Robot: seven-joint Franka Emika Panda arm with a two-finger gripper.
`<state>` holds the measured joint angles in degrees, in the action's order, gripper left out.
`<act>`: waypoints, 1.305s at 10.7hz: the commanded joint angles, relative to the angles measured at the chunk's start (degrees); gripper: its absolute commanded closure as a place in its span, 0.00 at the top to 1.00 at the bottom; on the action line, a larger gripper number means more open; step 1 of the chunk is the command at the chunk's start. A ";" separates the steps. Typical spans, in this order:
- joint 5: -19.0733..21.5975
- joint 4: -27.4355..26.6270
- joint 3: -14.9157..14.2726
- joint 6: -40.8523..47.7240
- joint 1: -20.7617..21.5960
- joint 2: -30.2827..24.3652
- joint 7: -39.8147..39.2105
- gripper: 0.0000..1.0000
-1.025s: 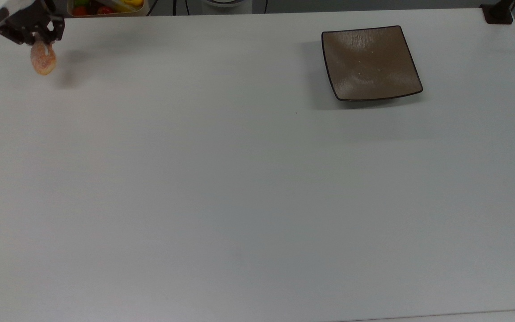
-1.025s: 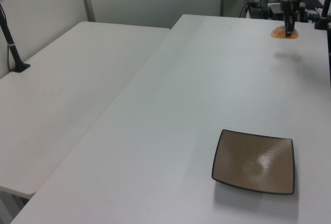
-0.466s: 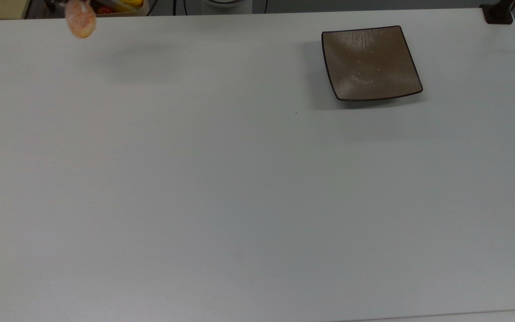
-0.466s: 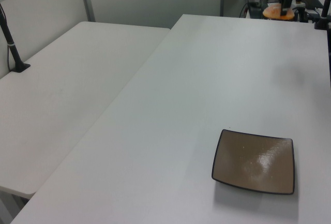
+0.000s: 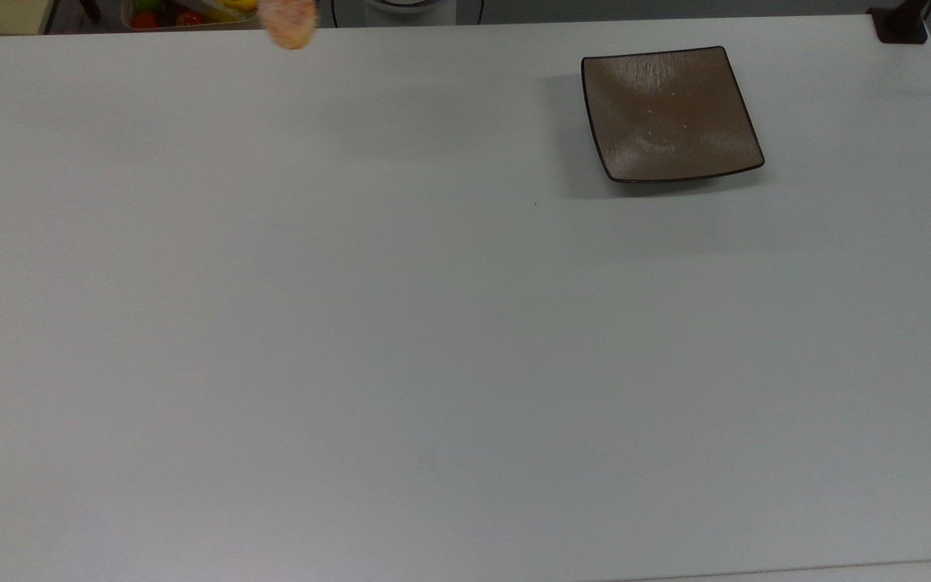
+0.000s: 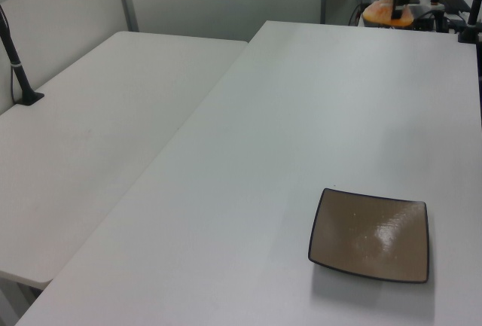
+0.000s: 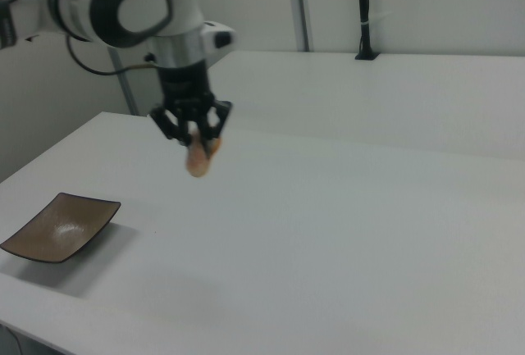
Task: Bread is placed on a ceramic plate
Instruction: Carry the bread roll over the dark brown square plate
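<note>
The bread [image 7: 198,158] is being pinched between the end effector [image 7: 197,143] fingers and held above the white surface [image 5: 401,323], near the top view's upper edge. The ceramic plate [image 5: 670,113] is lying well apart, with bare surface between them.

The arm [image 7: 123,2] has glossy white rounded shells with a dark grey joint cap. A black wrist section carries the black gripper [image 7: 194,134] with 2 fingers.
</note>
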<state>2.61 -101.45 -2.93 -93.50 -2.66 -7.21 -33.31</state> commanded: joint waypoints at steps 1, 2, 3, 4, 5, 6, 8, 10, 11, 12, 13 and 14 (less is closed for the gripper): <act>1.08 -0.15 8.87 2.53 2.04 -0.62 10.86 0.24; 2.30 -0.50 11.08 2.45 3.18 -0.44 14.03 0.24; 3.53 -0.59 12.40 2.62 4.67 -0.27 16.24 0.24; 4.85 -0.94 13.03 2.53 6.60 0.08 18.87 0.24; 6.25 -1.38 13.12 2.53 9.06 0.61 22.64 0.32; 6.61 -1.99 13.12 1.92 11.78 1.40 25.46 0.32; 7.58 -2.87 13.21 1.48 16.79 3.94 31.09 0.32; 8.20 -4.80 16.08 -2.71 18.92 6.32 36.53 0.36; 8.20 -6.38 18.81 -7.44 19.01 7.37 40.83 0.36; 8.20 -7.96 20.23 -11.49 19.45 8.69 44.52 0.36; 7.94 -8.84 20.85 -14.31 20.67 10.53 46.39 0.36; 7.41 -9.81 21.03 -16.95 22.16 12.11 47.89 0.36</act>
<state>9.99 -108.84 17.53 -104.62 17.12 2.25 10.33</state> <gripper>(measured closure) 0.634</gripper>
